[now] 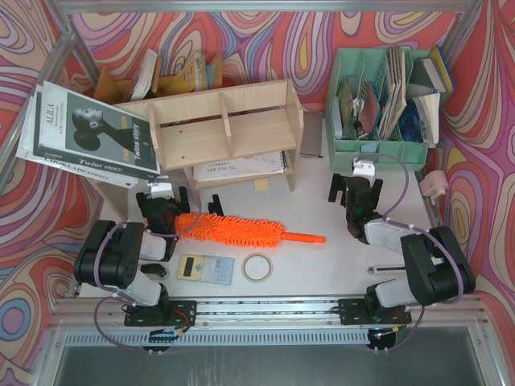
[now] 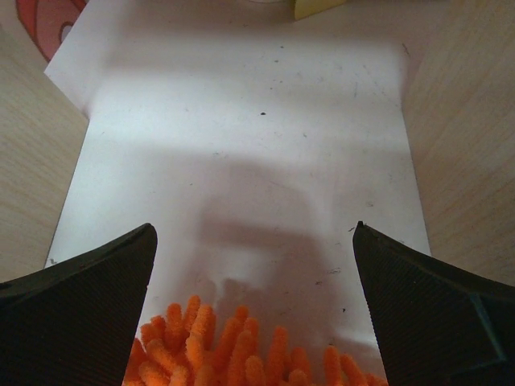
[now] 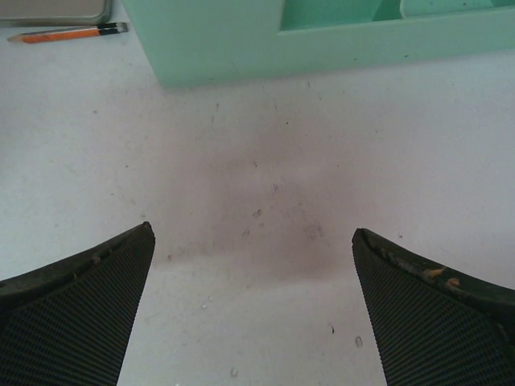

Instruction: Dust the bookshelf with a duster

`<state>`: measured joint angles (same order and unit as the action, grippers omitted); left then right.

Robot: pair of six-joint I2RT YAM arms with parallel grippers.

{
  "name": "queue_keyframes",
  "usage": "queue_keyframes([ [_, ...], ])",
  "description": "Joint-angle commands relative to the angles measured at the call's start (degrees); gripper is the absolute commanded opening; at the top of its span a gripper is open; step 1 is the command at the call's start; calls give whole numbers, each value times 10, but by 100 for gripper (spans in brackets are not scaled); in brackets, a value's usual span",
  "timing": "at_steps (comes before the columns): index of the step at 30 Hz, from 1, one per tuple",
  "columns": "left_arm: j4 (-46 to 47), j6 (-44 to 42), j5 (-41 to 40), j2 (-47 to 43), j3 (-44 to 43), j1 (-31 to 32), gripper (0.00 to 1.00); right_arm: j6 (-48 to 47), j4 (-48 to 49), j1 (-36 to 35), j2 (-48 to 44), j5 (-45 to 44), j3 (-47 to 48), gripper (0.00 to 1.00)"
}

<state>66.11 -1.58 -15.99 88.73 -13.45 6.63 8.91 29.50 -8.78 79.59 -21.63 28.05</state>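
Both arms sit folded up close to their bases, elbows tucked back. The left arm (image 1: 113,261) pokes its wrist forward, and the left gripper (image 1: 167,199) has its jaws spread wide, not clamped on anything. Same deal with the right arm (image 1: 430,265): the right gripper (image 1: 356,190) is gaping wide too, its black ribbed fingers (image 3: 80,322) angled downward.

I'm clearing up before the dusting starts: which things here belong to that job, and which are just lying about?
For the job:
bookshelf
duster

Lying about:
calculator
tape roll
mint-green organiser
magazine
pencil
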Motion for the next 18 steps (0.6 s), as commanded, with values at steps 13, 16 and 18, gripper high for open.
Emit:
queue_keyframes([
  [13, -11, 23, -48, -3, -15, -4, 99, -93, 394, 70, 160, 186, -82, 99],
  [16, -16, 26, -55, -3, -18, -4, 99, -96, 408, 76, 170, 206, -84, 99],
  [18, -18, 29, -61, -2, -20, -4, 98, -97, 401, 76, 168, 208, -82, 99],
])
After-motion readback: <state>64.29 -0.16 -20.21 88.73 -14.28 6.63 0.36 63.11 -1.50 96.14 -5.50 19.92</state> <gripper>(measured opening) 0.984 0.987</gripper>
